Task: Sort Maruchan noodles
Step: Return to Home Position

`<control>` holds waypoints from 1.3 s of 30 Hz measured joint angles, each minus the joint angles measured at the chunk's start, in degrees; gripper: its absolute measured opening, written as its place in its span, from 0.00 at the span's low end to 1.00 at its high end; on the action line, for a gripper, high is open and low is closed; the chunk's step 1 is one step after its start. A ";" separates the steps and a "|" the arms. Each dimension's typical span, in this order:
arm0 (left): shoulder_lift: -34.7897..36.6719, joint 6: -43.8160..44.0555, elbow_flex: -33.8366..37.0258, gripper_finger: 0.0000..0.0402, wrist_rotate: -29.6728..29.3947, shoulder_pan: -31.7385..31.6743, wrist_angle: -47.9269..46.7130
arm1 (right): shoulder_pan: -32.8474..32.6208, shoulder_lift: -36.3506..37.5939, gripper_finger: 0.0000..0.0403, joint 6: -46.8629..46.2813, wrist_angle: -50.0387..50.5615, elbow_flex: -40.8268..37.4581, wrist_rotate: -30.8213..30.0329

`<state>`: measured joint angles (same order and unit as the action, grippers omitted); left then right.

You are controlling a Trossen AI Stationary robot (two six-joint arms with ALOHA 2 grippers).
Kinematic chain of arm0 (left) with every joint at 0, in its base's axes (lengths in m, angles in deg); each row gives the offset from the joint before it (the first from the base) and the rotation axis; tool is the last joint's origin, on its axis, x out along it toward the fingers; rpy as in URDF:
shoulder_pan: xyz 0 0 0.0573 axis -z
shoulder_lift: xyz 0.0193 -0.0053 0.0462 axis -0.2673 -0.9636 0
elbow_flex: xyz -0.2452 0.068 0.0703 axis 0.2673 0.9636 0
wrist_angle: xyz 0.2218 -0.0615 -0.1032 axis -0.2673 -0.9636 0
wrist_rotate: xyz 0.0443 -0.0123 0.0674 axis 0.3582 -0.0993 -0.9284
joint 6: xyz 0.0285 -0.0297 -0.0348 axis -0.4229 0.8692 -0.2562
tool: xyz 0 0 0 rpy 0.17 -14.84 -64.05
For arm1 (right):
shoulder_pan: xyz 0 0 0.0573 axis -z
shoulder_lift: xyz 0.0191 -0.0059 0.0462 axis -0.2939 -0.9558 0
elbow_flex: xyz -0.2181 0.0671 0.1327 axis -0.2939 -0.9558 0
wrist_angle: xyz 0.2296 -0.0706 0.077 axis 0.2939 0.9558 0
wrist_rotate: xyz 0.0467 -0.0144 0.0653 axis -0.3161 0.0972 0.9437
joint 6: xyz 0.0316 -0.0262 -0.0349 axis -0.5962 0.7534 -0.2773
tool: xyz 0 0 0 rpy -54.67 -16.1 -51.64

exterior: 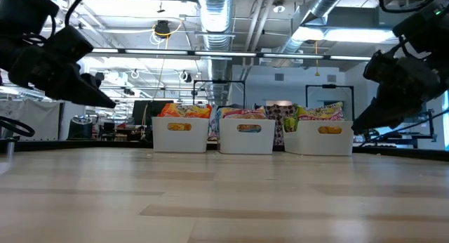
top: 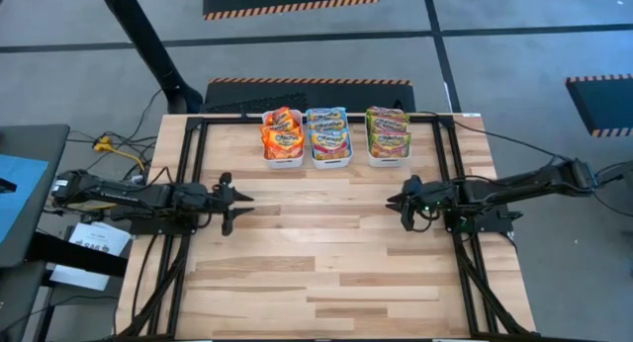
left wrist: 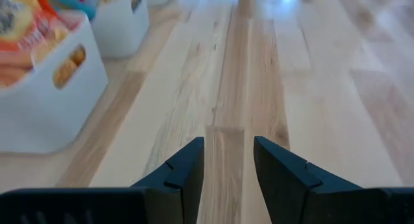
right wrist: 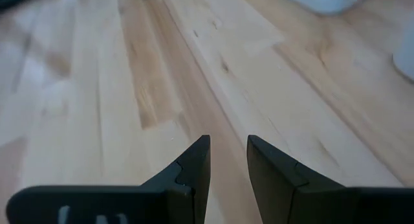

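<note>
High view, left of frame: I see the left gripper [top: 243, 197] above the bare wooden table [top: 326, 273], fingers [left wrist: 184, 175] slightly parted, gripping nothing. Upper centre: three white bins in a row, close side by side, and the Maruchan noodles sit in them. The left bin [top: 283, 165] holds the orange packets [top: 282, 134], the middle bin [top: 328, 165] the blue packets [top: 327, 132], and the right bin [top: 388, 160] the green packets [top: 387, 129]. Right of frame: the right gripper [top: 394, 200] faces the left one, well apart, fingers [right wrist: 194, 166] slightly parted and holding nothing.
</note>
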<state>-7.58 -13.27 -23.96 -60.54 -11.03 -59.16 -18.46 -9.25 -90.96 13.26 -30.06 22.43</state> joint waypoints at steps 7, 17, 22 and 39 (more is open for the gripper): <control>7.31 0.02 -0.02 0.31 -0.06 0.00 0.02 | 0.00 11.71 0.31 -0.01 5.56 0.02 0.00; 15.20 0.04 -0.02 0.31 -0.02 0.00 0.02 | 0.00 25.24 0.31 -0.01 8.48 0.02 0.01; 16.98 0.03 -0.02 0.31 -0.02 -0.01 0.02 | 0.00 30.95 0.31 -0.01 8.52 0.02 0.01; 23.04 0.02 -0.02 0.31 -0.01 0.00 0.17 | 0.00 39.31 0.31 -0.01 4.39 -1.59 0.07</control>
<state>15.46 -13.24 -23.98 -60.56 -11.03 -58.98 -18.46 30.06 -90.97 17.65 -31.65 22.50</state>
